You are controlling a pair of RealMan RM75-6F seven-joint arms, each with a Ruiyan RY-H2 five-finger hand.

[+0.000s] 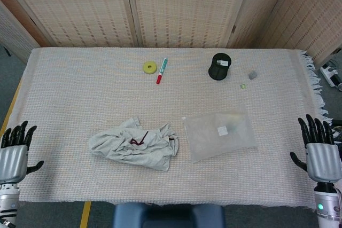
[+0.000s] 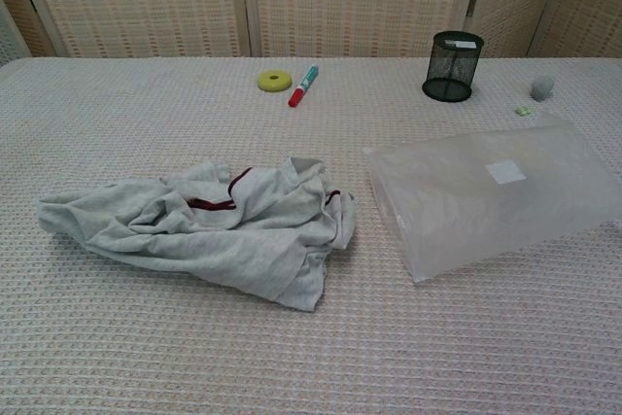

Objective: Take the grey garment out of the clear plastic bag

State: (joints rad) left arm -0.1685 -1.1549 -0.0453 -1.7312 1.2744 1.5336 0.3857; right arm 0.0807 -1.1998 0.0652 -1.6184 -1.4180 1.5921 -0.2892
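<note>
I had both hands off the work. The left hand [image 1: 13, 150] hung at the near left edge of the table, fingers spread and holding nothing; the right hand [image 1: 320, 150] sat the same way at the near right edge, fingers apart and empty. Neither showed in the chest view.

The grey garment [image 1: 133, 145] lay crumpled on the table cloth [image 1: 80, 89], near and a little left of centre, fully clear of the clear plastic bag [image 1: 219, 134]. The bag lay flat just to the garment's right, with a narrow strip of cloth between them, so they were not touching. Nothing was inside the bag that I could see through it.

From where the hands rested, the garment lay to the right of my left hand, and the bag to the left of my right. The garment's long axis ran left to right, and the left hand was plainly the nearer one to it. I judged the removal done, so no further reach looked necessary; had I needed to tidy, the left hand would have gone to the garment.
</note>
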